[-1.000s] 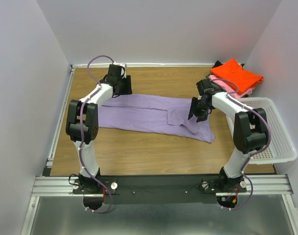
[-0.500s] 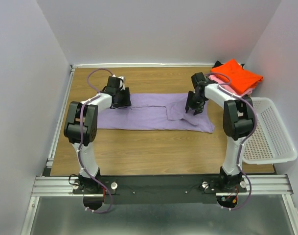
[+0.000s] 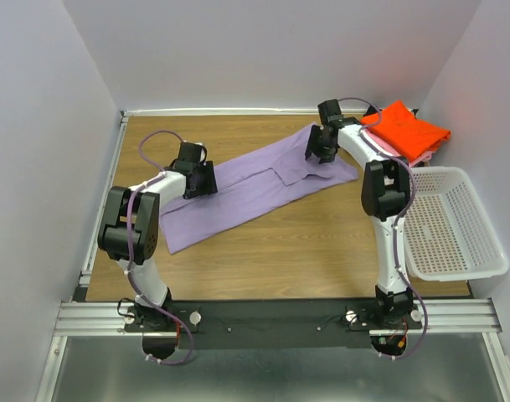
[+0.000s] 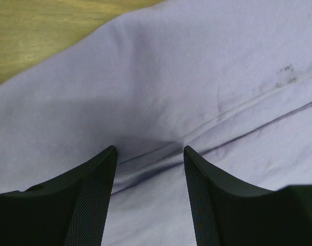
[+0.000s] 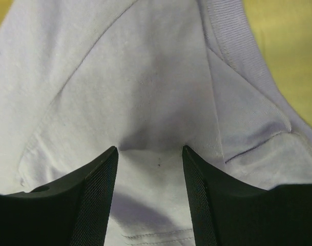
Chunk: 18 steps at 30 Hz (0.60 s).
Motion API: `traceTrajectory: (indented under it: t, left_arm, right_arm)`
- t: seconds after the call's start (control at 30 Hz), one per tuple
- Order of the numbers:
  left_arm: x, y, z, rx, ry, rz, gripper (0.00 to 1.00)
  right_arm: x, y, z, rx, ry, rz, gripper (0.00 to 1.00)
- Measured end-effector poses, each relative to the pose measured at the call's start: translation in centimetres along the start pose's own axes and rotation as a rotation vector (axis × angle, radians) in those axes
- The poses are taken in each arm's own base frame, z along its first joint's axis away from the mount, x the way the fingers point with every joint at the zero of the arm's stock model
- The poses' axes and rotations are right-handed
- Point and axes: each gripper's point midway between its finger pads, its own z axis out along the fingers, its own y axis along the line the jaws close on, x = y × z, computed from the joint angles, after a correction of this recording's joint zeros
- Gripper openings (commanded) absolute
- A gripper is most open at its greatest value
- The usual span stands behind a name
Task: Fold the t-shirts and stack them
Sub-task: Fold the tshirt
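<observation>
The lavender-purple t-shirt point(image 3: 255, 180) lies diagonally on the wooden table, from near left to far right. My left gripper point(image 3: 200, 178) is at its left part, with its fingers part open on the cloth in the left wrist view point(image 4: 149, 149). My right gripper point(image 3: 317, 146) is at the far right end by the collar, its fingers likewise part open on the cloth point(image 5: 149, 148). A folded orange-red t-shirt point(image 3: 405, 130) tops the stack at the far right corner. A pink one point(image 3: 422, 157) peeks out under it. The dark grey one is barely visible.
A white plastic mesh basket point(image 3: 451, 222) stands at the right edge of the table, near the right arm's elbow. White walls close in the table on three sides.
The right gripper moved to the far side and the left gripper moved left and nearer. The lavender t-shirt went with them, turning from lying straight across to diagonal.
</observation>
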Motion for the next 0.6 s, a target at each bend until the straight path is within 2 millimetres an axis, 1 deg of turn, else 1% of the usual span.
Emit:
traceTrajectory:
  t: [0.17,0.33,0.5,0.6]
  left_arm:
    - [1.1,0.4,-0.7,-0.006,0.005,-0.02,0.63]
    - [2.2,0.3,-1.3,0.014,-0.001,-0.026,0.63]
    - [3.3,-0.1,-1.8,0.058,0.003,-0.027,0.63]
    - [4.1,-0.9,-2.2,0.101,0.013,-0.022,0.63]
  right_arm:
    - [-3.1,2.5,1.6,-0.083,-0.061,0.011,0.64]
    - [-5.6,5.0,2.8,-0.171,-0.112,0.045,0.66]
    - [-7.1,6.8,3.7,-0.246,-0.142,0.086,0.69]
    - [-7.5,7.4,3.9,-0.275,-0.15,0.11,0.7]
